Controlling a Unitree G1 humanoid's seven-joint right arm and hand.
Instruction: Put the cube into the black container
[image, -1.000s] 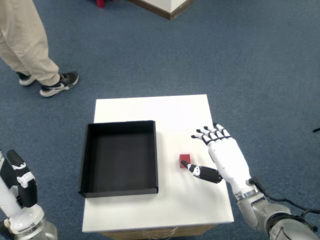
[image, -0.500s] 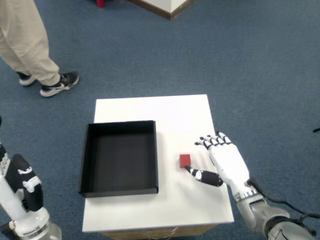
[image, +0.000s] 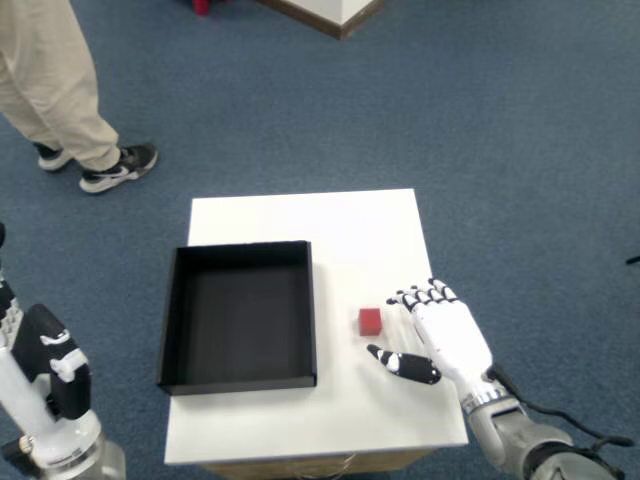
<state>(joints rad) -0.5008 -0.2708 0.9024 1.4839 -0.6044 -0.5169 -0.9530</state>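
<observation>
Our fingers (image: 415, 297) spread, thumb out toward left, gripping nothing. Right hand (image: 440, 336) over white table (image: 330, 215), just right of red cube (image: 370, 320), not touching it. Cube sits on table between hand and black container (image: 175, 300), outside container, near its right wall.

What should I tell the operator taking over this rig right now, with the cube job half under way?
Right hand: open, fingers spread, holding nothing, just right of the red cube with no contact visible.
Cube: on the white table, between the hand and the black container, outside its right wall.
Container: nothing visible inside.
Done: nothing yet; the cube is not grasped.
Left: close on the cube, lift it, carry it left over the wall, release it inside.
</observation>
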